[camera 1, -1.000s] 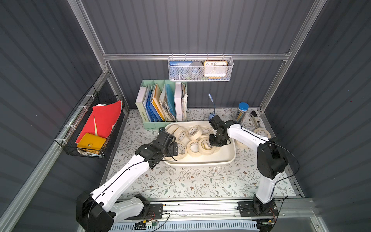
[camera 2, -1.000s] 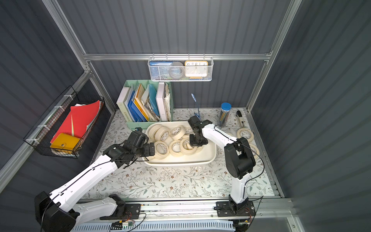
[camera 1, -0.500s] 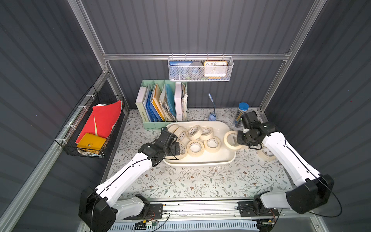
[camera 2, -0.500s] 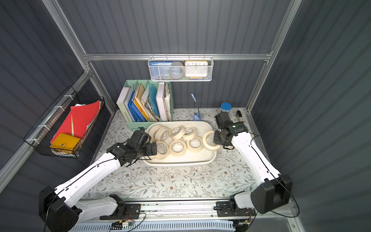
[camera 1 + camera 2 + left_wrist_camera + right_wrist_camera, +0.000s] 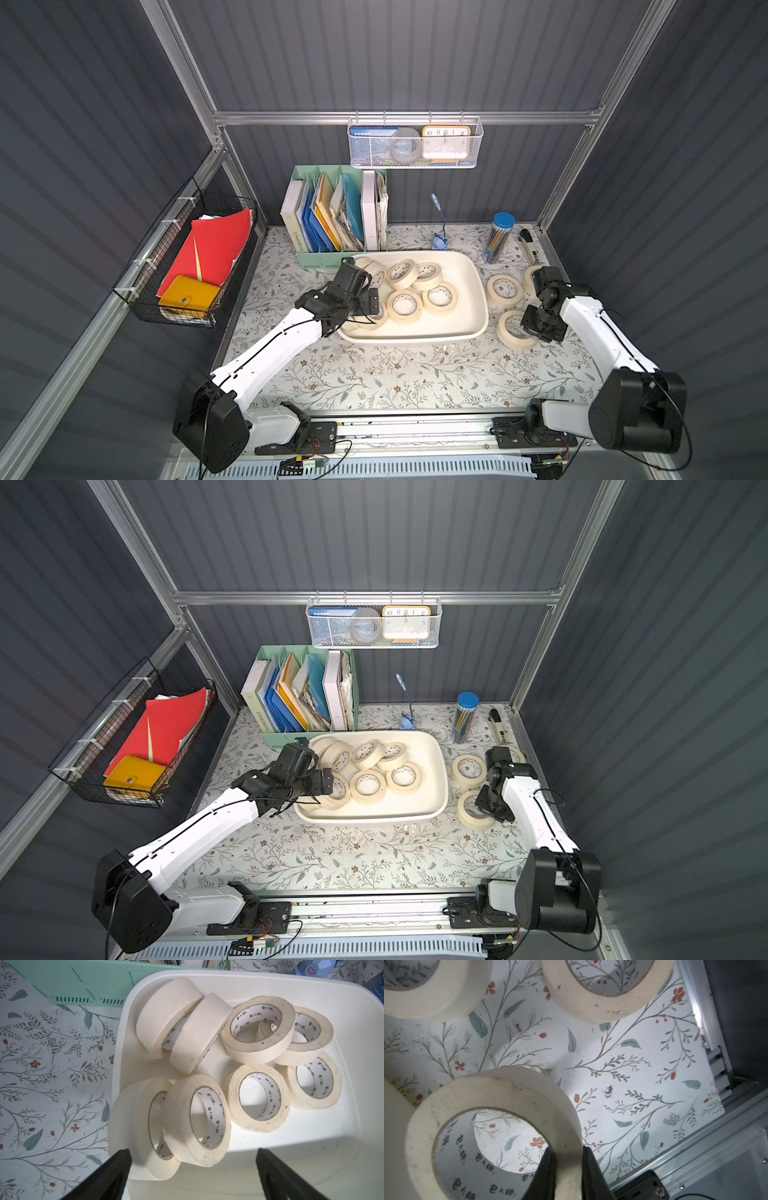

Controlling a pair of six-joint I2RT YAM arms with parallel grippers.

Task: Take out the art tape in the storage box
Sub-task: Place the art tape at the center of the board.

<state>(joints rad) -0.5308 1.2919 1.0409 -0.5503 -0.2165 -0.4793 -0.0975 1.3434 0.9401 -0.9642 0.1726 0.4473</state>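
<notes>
beside the box (image 5: 415,337), right tool (image 5: 569,1155) pinches a tape roll (image 5: 508,1093) over the bench (image 5: 612,1053): probably set-down next; left tool (image 5: 193,1153) spread.

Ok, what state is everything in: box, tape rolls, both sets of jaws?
storage box: upright, rolls inside.
art tape in box: some flat, some leaning on edge.
loose roll: flat on the table beside the box.
held roll: outside the box, wall pinched.
left gripper: jaws open, empty, over the box.
right gripper: jaws shut on the held roll.
</notes>
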